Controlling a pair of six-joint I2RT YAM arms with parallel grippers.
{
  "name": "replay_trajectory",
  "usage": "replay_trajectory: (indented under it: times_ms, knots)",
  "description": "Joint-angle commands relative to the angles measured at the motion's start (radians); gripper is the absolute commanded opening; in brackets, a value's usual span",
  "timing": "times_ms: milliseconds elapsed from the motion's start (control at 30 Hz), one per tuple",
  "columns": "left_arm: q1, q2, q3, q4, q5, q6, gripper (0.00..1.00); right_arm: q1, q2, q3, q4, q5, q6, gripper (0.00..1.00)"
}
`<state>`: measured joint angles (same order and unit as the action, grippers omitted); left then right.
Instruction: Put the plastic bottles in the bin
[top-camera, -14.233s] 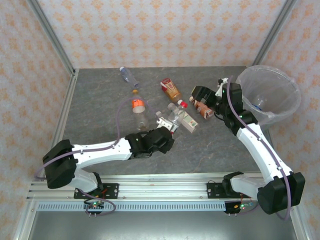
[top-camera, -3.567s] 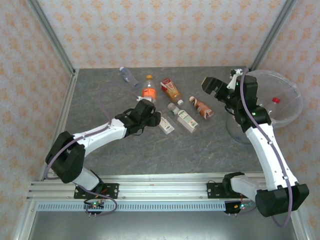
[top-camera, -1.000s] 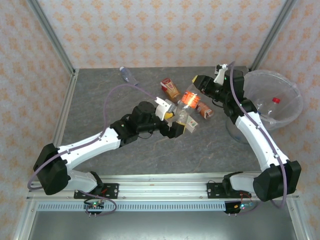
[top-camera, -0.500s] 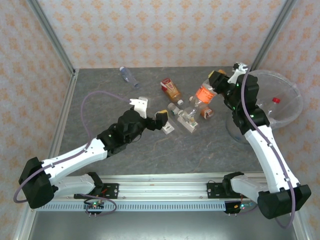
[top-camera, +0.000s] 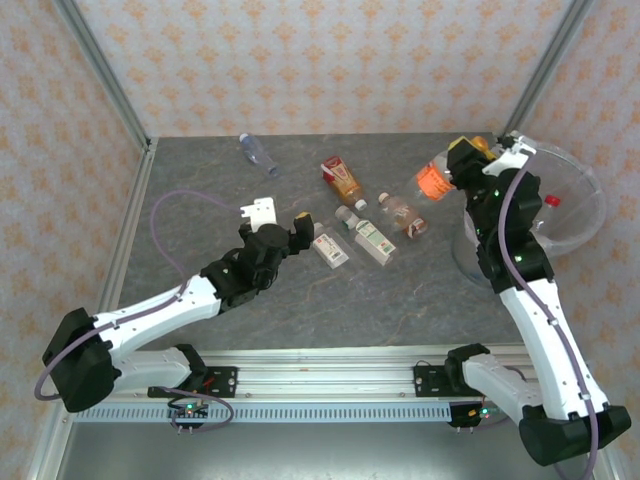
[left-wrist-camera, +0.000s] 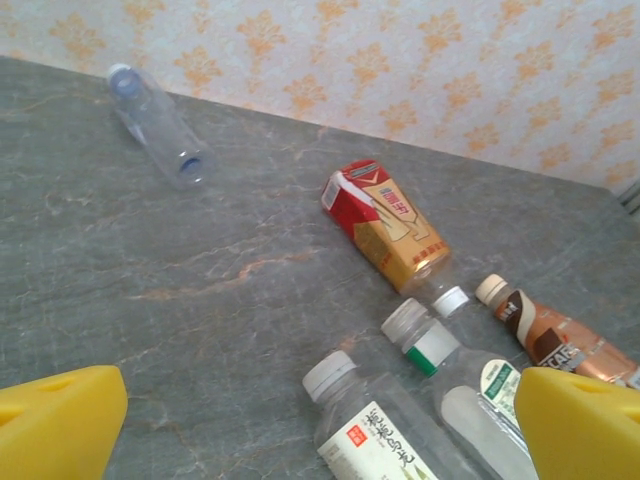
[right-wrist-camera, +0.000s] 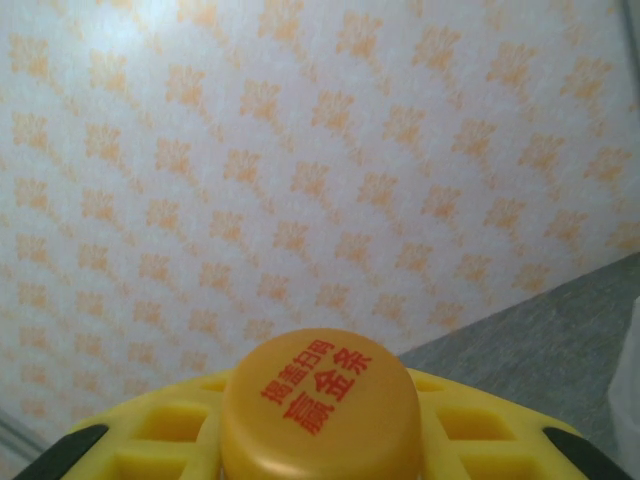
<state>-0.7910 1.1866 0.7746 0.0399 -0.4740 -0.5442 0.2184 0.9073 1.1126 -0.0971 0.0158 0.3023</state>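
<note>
**Orange-labelled bottle pinched aloft beside the bin**

The right gripper (top-camera: 462, 157) is pinching an orange-labelled bottle (top-camera: 433, 181) by its neck. It is holding the bottle tilted above the far right of the worktop (top-camera: 200, 180), just left of the bin (top-camera: 598, 200). On the right wrist camera the bottle's orange cap (right-wrist-camera: 320, 405) is sitting between the yellow jaws.

A red-capped bottle (top-camera: 551, 201) is lying inside the bin.

Five more bottles are lying on the grey, stone-patterned worktop:
- a red-and-gold one (top-camera: 342, 180)
- a brown-labelled one (top-camera: 405, 215)
- two white-labelled ones (top-camera: 366, 233) (top-camera: 329, 249) side by side
- a clear blue-capped one (top-camera: 257, 153), well apart at the far edge

The left gripper (top-camera: 283, 218) is hovering near the white-labelled pair, its jaws spread wide and holding nothing.

Orange-patterned wallpaper (top-camera: 330, 60) and metal corner posts (top-camera: 100, 70) are enclosing the space.
</note>
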Motion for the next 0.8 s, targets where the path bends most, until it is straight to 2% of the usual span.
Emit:
replay_trajectory:
  times_ms: [0, 133, 367, 633, 767]
  knots:
    - [0.010, 0.017, 0.018, -0.051, -0.069, -0.041, 1.00, -0.013, -0.069, -0.011, 0.124, 0.109, -0.002, 0.00]
    - [0.014, 0.040, 0.023, -0.053, -0.059, -0.060, 1.00, -0.020, -0.125, -0.014, 0.181, 0.201, -0.075, 0.00]
    - [0.016, 0.072, 0.040, -0.057, -0.029, -0.068, 1.00, -0.036, -0.138, 0.046, 0.112, 0.347, -0.251, 0.00]
    - [0.020, 0.071, 0.046, -0.073, -0.029, -0.065, 1.00, -0.058, -0.142, 0.099, 0.120, 0.465, -0.324, 0.00]
    - [0.021, 0.072, 0.048, -0.075, -0.028, -0.068, 1.00, -0.078, -0.143, 0.097, 0.173, 0.468, -0.307, 0.00]
